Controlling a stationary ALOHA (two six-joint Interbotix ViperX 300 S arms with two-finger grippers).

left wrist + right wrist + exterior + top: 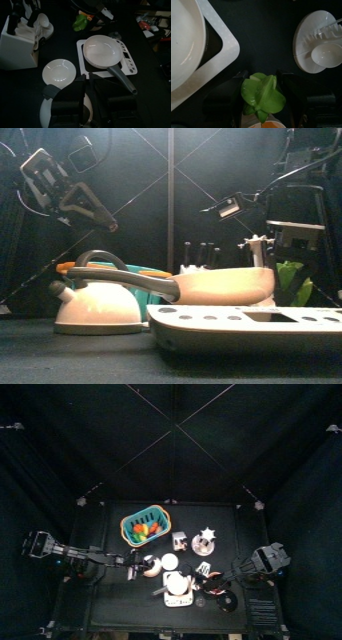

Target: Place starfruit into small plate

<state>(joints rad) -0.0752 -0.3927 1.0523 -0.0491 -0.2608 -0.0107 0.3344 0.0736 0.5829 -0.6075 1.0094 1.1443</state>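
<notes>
Right wrist view: starfruit point(271, 125) sits as a large green piece between the right pincer's point(265, 84) jaws; whether it is gripped, cannot tell.

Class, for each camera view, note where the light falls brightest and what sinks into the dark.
Top view: only the table is lit; the curtains around it are dark. Front view: the white kettle catches the light, and the arms behind it are dim. Left wrist view: the white plate glares, while the left gripper is nearly lost in shadow. Right wrist view: the green toy is brightly lit.
</notes>
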